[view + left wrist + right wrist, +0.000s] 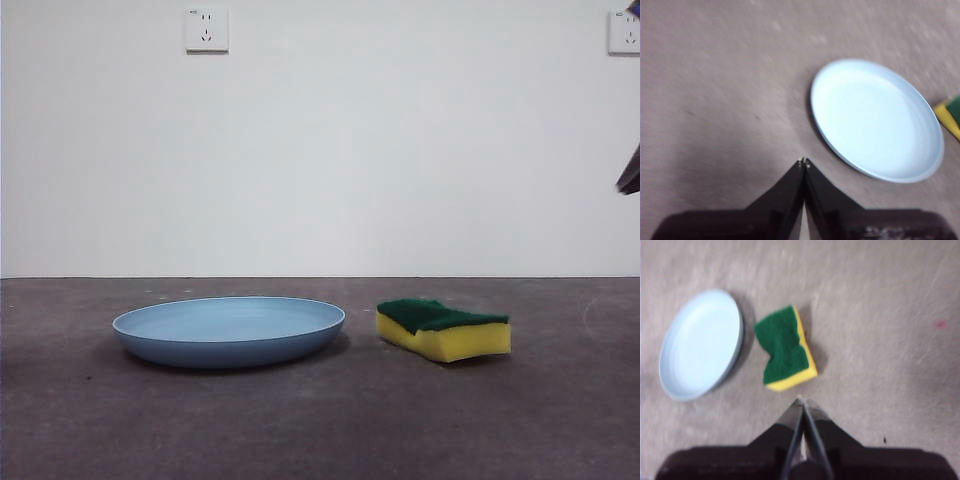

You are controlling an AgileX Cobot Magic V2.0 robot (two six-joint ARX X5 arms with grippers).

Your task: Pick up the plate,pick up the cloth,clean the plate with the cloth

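Plate and cloth lie untouched on the dark table, and neither gripper has hold of anything; the left gripper hangs above the bare tabletop with its two black jaws pressed together at the tips, empty, and the plate sits near it but apart from it in the left wrist view; the right gripper is likewise closed on nothing, its jaw tips meeting, poised above the table just beside the cloth's yellow edge without touching it.

Seen from the right wrist camera, the cloth is a yellow sponge lying with its dark green scouring layer up, its long sides wavy; the plate lies just beside it, a narrow gap of table between them. From the left wrist camera the plate shows its smooth, empty light-blue inside, and only a corner of the cloth shows at the picture's edge beyond it.

In the front view the plate rests flat and upright on the table, the cloth beside it; a dark arm tip shows high at one side edge; two wall sockets sit on the white wall behind.
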